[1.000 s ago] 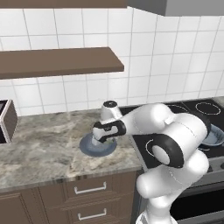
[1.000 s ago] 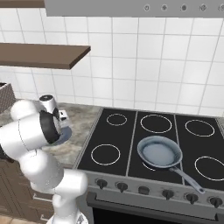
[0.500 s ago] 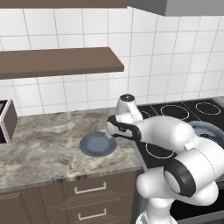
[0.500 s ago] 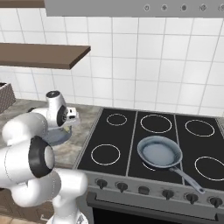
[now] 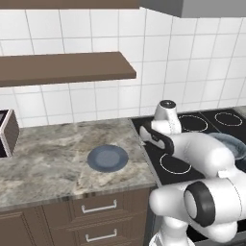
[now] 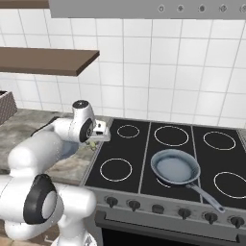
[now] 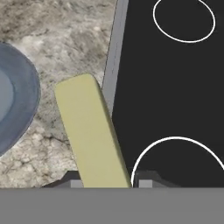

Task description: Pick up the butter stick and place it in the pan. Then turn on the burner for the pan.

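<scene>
The pale-yellow butter stick [image 7: 92, 135] stands between my fingertips, and my gripper [image 7: 106, 180] is shut on it. Below it runs the seam where the marble counter meets the black cooktop. In the right base view the gripper [image 6: 93, 141] hangs over the cooktop's left edge, well to the left of the pan. The grey-blue pan [image 6: 175, 166] sits on the front-middle burner [image 6: 162, 181], its grey-blue handle pointing to the front right. Part of the pan [image 5: 231, 144] shows behind my arm in the left base view.
A flat blue-grey plate [image 5: 107, 158] lies on the marble counter, and its rim [image 7: 26, 98] is just left of the butter. White burner rings [image 7: 176, 141] mark the glass. Knobs [image 6: 157, 208] line the stove front. A wooden shelf [image 5: 67, 67] hangs above the counter.
My arm has swung right from over the plate to the cooktop's left edge, carrying the butter stick. The plate now lies uncovered.
</scene>
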